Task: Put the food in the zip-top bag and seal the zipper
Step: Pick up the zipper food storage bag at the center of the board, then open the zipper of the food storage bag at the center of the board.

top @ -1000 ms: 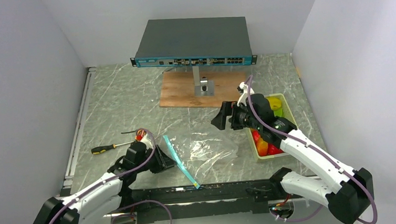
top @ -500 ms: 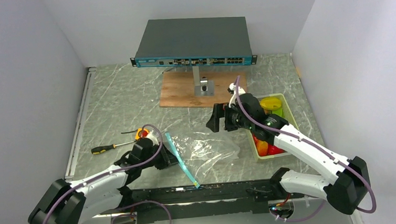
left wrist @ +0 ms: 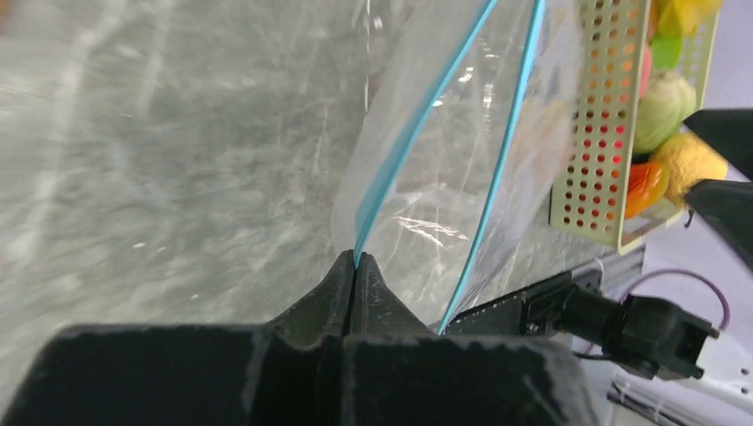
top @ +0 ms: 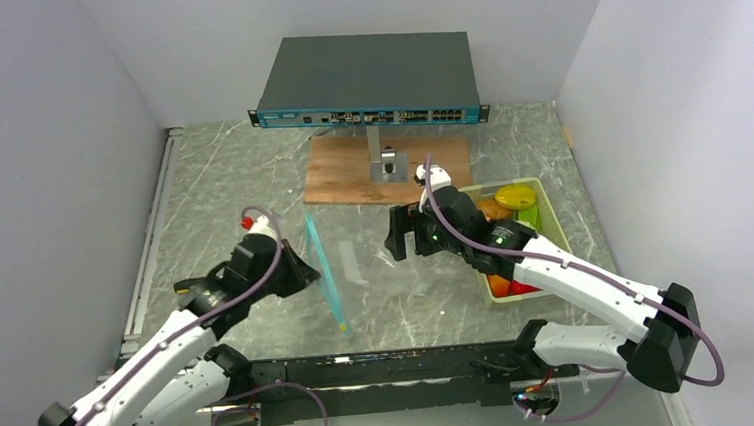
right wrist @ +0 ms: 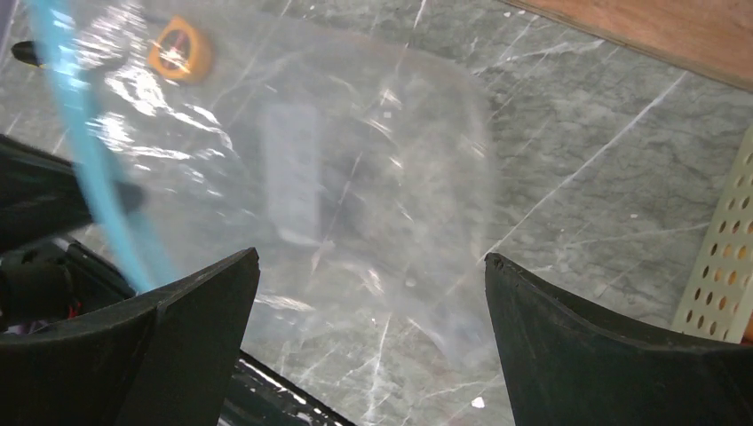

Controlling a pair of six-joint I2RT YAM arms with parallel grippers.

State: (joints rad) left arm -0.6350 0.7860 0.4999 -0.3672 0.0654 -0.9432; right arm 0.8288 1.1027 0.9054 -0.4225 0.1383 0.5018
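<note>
Holding: the left hand (left wrist: 355, 263) has its fingers pressed together on one lip of the zipper (left wrist: 416, 124), right at its fingertips. The second teal lip hangs free just to the right, so the mouth gapes.
Bag: the zip-top bag (left wrist: 444, 209) hangs from that pinch, with its mouth edge standing up just ahead of the left hand. Whether its lower corner touches the counter (top: 222, 199) I cannot tell.
Other hand: the right hand (right wrist: 371, 262) is spread wide with nothing between its fingers, and faces the bag's flat side from across it.
Food: the food (top: 517, 197) sits in the green tray (top: 554, 219), just behind the right hand and well apart from the left.
Doing it well: the step looks like opening the mouth. The right hand should take only the free lip, near its middle, and draw it away gently so the left pinch does not slip.
Left wrist only: this view shows the two lips parted, whereas overhead the gap between them looks narrow.
Right wrist only: this view shows how far the right fingers stand apart, and the film's glare.
Far: a network switch (top: 363, 74) on a wooden board (top: 345, 175) lies beyond both hands.
</note>
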